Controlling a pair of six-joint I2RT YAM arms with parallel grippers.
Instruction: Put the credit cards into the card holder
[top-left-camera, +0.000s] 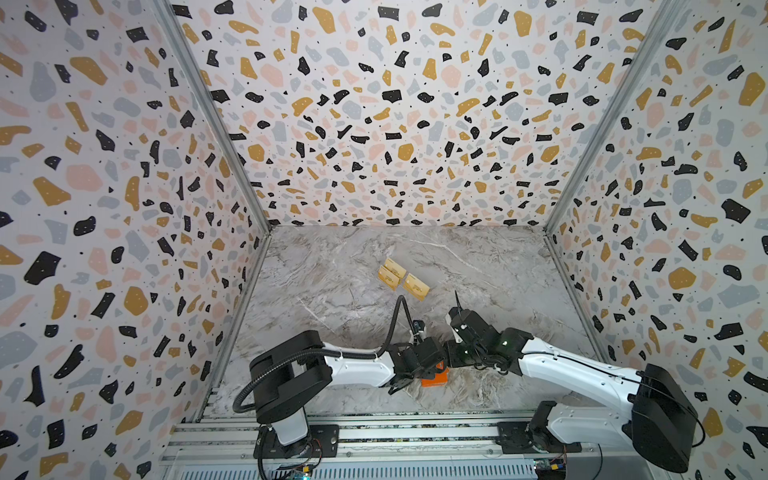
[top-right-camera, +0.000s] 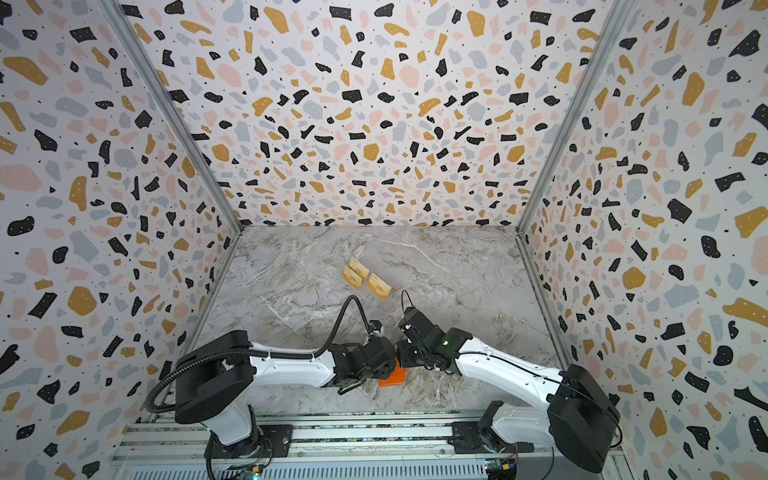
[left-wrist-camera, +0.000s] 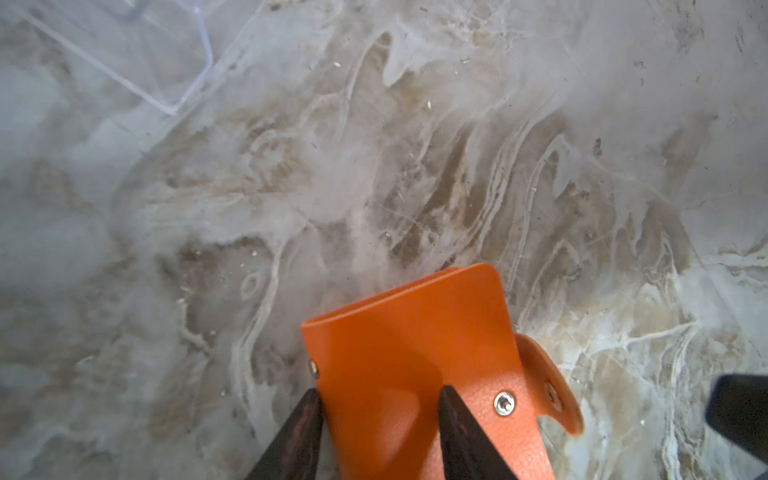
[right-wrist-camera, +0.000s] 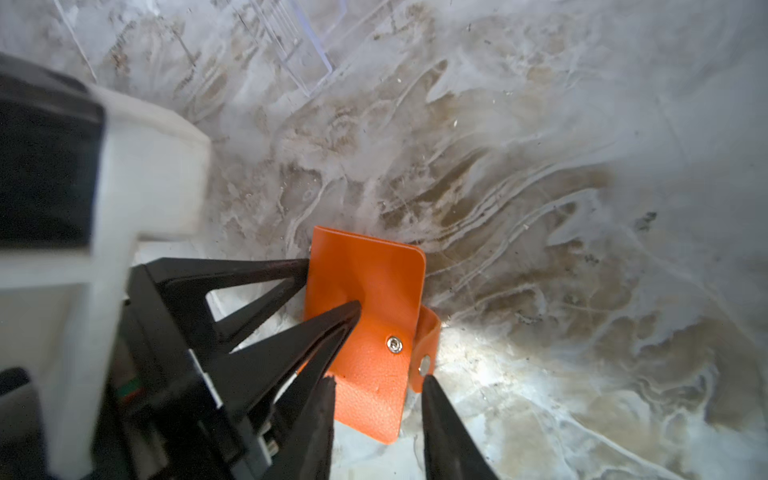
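In both top views the orange card holder lies at the near middle of the table. The gold credit cards lie well apart from it, farther back.

Left wrist view: the left claw has one tip at the holder's spine edge and the other on its bulging cover. Its jaws are apart, and whether it clamps I cannot tell.

Right wrist view: the right claw stands released, straddling the holder's snap end — one tip just beside the strap tab.

light: bright, even | wrist views: blurred, glare on table | top views: edges warped
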